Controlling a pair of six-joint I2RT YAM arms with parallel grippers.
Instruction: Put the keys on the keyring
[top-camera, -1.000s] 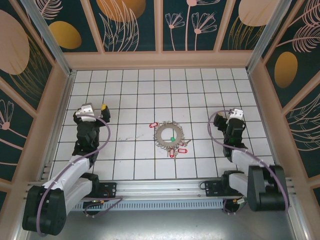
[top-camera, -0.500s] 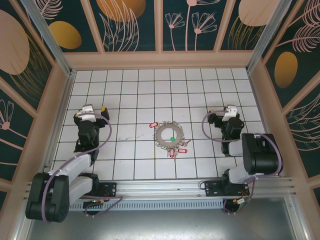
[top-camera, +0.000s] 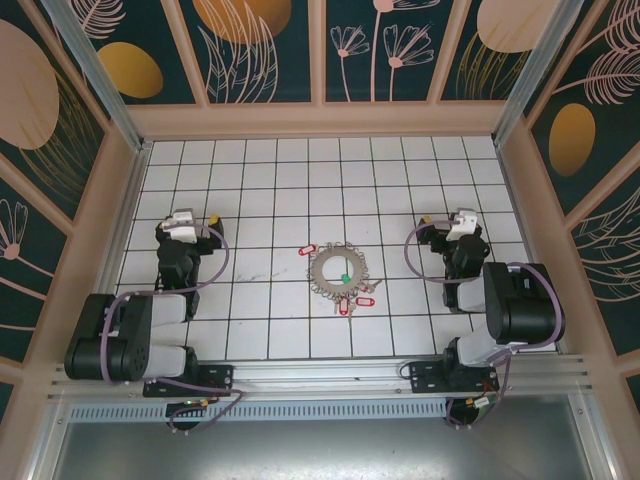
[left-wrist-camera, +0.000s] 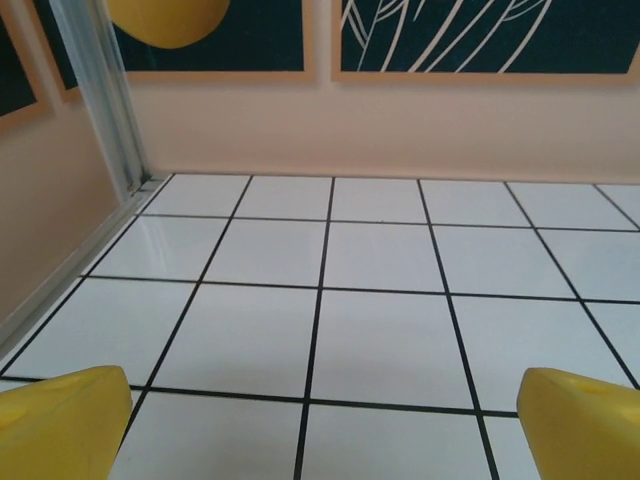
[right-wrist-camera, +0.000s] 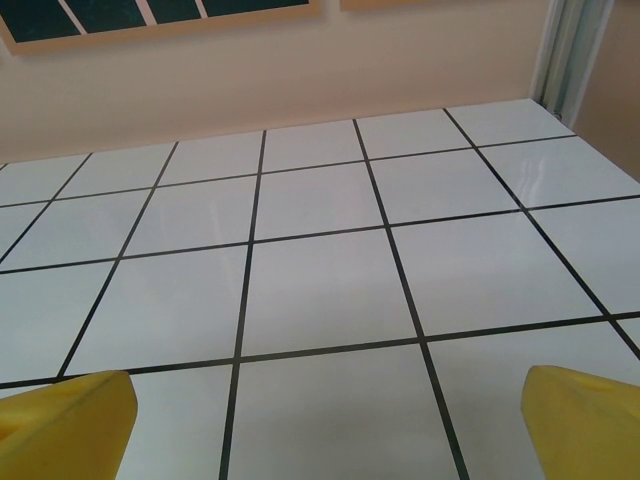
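While spread wide and holding nothing, bring left fingers (left-wrist-camera: 62, 418) or right fingers (right-wrist-camera: 62, 418) in to keyring (top-camera: 322, 270) at table (top-camera: 250, 180) centre; take red-tagged keys (top-camera: 362, 298), lying against rim, by tag; come low, close gently.

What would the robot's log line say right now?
left gripper: open, empty; right gripper: open, empty; keyring: flat on tiles; keys: at its rim, attachment unclear

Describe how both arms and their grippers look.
The left arm and right arm are black with white link sections, each with a purple cable. The left gripper and right gripper carry white camera blocks and yellow fingertips.
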